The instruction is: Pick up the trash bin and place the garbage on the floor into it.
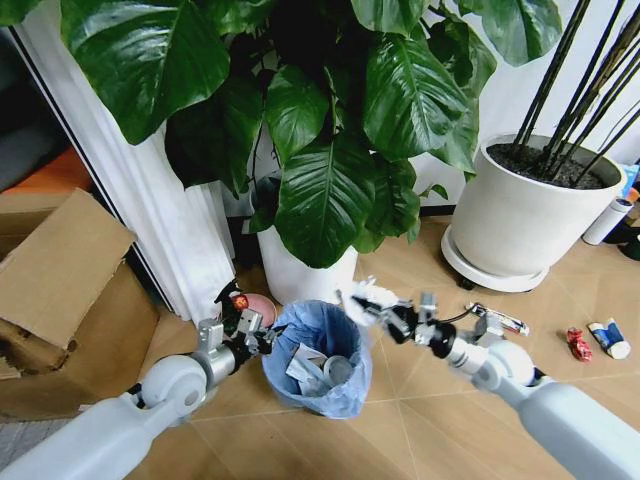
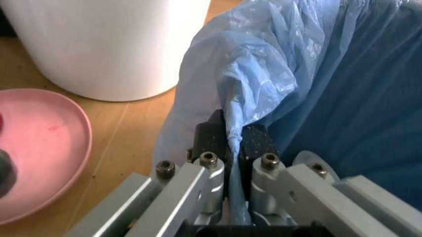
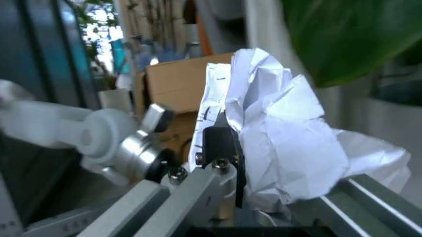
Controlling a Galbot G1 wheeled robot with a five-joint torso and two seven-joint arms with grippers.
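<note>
The trash bin stands up straight on the wooden floor, its open top facing up, right in front of the white plant pot. It is small and round, and a crinkly light-blue bag covers it (the bag folds over the rim and hangs down the outside). Some pale bits of litter already lie inside.

The left gripper is at the bin's left edge. Its two black pads are squeezed together on the rim, with the blue bag pinched between them.

The right gripper hangs over the bin's right edge. It is clamped on a crumpled white paper wad, which puffs out past the fingers.

Farther right, a red scrap and a blue-white scrap lie on the floor. A pink dish sits just left of the bin.
</note>
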